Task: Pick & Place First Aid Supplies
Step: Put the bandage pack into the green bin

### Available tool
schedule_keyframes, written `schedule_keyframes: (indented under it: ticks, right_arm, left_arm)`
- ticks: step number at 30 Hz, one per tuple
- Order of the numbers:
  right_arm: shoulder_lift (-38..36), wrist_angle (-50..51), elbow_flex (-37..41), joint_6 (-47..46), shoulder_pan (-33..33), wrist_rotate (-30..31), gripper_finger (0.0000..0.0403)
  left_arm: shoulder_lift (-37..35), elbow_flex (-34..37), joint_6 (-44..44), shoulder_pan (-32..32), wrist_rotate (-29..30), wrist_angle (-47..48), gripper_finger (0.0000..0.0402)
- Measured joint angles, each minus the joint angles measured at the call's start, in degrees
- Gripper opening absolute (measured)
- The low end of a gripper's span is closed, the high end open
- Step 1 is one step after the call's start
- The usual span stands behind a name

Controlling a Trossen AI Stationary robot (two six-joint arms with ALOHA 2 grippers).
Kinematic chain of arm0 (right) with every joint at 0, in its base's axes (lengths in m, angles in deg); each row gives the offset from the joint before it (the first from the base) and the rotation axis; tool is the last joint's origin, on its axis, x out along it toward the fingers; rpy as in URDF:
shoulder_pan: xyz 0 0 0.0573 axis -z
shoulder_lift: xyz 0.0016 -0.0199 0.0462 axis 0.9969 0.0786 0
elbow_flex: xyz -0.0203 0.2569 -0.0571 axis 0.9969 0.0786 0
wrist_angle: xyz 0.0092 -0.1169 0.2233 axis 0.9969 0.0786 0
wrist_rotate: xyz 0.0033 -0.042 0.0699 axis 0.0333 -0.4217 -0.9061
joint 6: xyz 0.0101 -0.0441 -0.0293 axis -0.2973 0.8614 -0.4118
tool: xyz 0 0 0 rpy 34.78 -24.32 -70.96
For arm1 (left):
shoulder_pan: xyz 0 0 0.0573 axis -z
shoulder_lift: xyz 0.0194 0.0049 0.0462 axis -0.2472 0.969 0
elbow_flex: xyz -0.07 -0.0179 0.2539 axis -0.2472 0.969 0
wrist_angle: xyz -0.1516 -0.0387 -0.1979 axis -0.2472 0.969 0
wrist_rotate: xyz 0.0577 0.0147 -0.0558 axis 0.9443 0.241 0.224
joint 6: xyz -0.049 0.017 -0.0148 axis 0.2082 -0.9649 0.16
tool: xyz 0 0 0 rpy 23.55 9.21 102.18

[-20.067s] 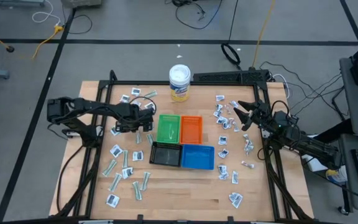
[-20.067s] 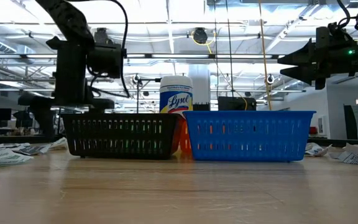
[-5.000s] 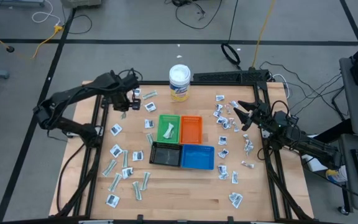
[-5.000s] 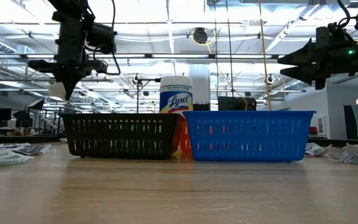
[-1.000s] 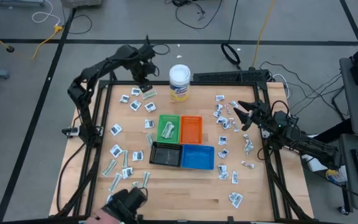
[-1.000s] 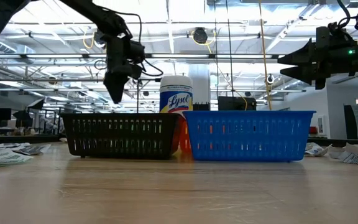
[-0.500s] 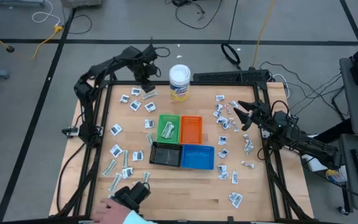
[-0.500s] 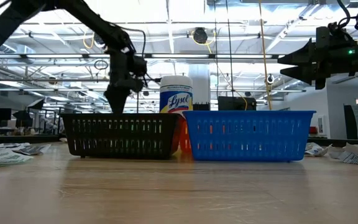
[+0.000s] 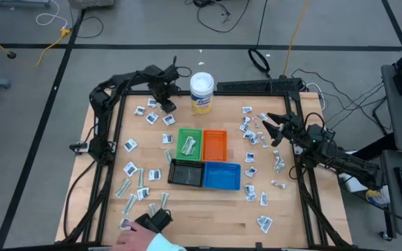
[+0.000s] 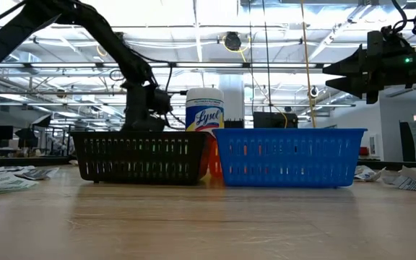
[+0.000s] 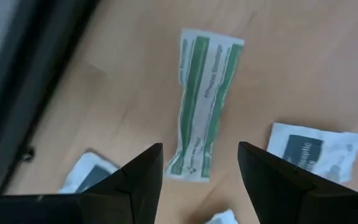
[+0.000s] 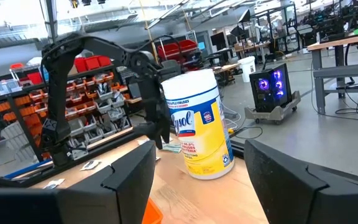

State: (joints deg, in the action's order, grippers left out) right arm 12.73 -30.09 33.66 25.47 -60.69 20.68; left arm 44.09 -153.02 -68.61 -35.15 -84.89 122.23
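One hand (image 9: 139, 233) shows at the table's (image 9: 208, 216) 6 o'clock edge. Four trays (image 9: 202, 159) sit centre, packets (image 9: 130, 169) scattered both sides. Right gripper (image 9: 269, 130), fingers apart and empty, waits at 3 o'clock. At 11 o'clock, left gripper (image 9: 167, 105), fingers apart, hangs over a green-striped strip (image 11: 205, 102) beside the tub (image 9: 201, 92).

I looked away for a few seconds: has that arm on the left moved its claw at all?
Yes. The left gripper has swung toward the far edge of the table and now hangs open over a green-striped strip, just left of the yellow-labelled tub.
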Motion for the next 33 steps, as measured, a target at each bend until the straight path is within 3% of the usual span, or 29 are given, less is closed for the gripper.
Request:
schedule_keyframes:
  ticks: [4,13,17,25,33]
  right_arm:
    - [0.0,0.0,0.0,0.0,0.0,0.0,0.0242]
    - [0.0,0.0,0.0,0.0,0.0,0.0,0.0242]
    - [0.0,0.0,0.0,0.0,0.0,0.0,0.0242]
    - [0.0,0.0,0.0,0.0,0.0,0.0,0.0242]
    - [0.0,0.0,0.0,0.0,0.0,0.0,0.0242]
  left_arm:
    - [-0.1,2.3,0.5,0.7,0.6,-4.2,0.0214]
    - [-0.2,2.6,-0.6,1.0,0.0,-4.4,0.0207]
    - [-0.2,2.6,0.4,1.0,0.3,-4.4,0.0163]
    - [-0.2,2.6,3.5,0.6,1.6,-4.8,0.0017]
    - [-4.5,2.7,6.5,0.3,1.2,-3.8,0.0004]
